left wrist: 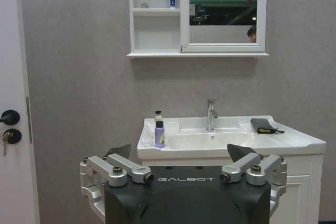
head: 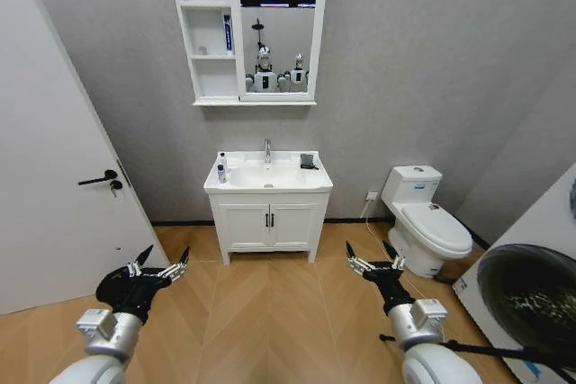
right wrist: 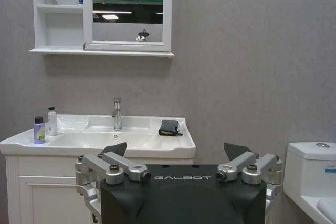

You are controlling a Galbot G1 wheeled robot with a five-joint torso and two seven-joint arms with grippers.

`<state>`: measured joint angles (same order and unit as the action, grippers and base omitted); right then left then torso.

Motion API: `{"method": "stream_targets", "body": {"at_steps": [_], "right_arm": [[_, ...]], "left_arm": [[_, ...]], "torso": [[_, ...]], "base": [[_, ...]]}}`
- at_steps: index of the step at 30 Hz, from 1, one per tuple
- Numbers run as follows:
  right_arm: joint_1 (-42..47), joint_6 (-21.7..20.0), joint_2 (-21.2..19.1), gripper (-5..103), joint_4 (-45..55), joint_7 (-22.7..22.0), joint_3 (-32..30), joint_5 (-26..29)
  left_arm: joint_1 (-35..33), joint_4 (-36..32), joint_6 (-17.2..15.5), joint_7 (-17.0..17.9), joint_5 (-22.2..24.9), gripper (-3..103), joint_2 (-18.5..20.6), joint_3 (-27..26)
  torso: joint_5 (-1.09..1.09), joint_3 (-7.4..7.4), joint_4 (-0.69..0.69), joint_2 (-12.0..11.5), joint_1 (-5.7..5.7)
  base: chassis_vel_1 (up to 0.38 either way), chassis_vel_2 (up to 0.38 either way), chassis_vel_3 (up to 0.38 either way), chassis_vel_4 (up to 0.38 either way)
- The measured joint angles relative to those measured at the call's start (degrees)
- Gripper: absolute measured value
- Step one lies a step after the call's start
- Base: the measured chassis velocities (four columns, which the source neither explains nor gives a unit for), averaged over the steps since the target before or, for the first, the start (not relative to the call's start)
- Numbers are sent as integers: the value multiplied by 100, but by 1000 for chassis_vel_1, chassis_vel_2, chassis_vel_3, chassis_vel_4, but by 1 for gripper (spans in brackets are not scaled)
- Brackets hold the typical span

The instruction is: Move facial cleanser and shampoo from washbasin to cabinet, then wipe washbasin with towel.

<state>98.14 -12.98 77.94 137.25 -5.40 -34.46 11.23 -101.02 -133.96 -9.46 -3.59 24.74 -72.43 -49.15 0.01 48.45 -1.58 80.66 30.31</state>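
The white washbasin (head: 297,182) with its chrome tap stands against the far wall, some way ahead of me. On its left rim stand a small purple bottle (left wrist: 159,134) and a white bottle (left wrist: 158,116); I cannot tell which is the facial cleanser and which the shampoo. The dark folded towel (head: 308,160) lies on the right rim. Above hangs the cabinet (head: 206,51), with a blue tube (head: 228,31) on its middle shelf. My left gripper (head: 162,263) and right gripper (head: 373,260) are held level, higher than the basin top, both open with nothing in them, well short of the basin.
A white toilet (head: 423,218) stands to the right of the vanity (head: 268,225). A white door (head: 54,177) with a black handle is on the left. A washing machine (head: 531,294) is near on the right. Wooden floor (head: 270,312) lies between me and the vanity.
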Motion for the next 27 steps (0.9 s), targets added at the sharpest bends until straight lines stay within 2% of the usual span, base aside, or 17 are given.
{"method": "stream_targets", "body": {"at_steps": [5, 17, 27], "right_arm": [[-15, 0, 7, 100, -24, -128, -13, -79], [8, -11, 7, 100, -35, -121, -84, -93], [2, -86, 9, 100, -28, -119, -71, -139]], "left_arm": [[55, 1, -16, 8, -3, 100, 15, 8], [-7, 10, 18, -8, -88, 100, 1, 40], [-65, 30, 116, -68, -196, 100, -74, 24]], "torso": [[0, 0, 0, 0, 0], [0, 0, 0, 0, -1], [-2, -1, -2, 1, -2]], "base": [[0, 0, 0, 0], [0, 0, 0, 0], [-86, 97, 89, -86]]}}
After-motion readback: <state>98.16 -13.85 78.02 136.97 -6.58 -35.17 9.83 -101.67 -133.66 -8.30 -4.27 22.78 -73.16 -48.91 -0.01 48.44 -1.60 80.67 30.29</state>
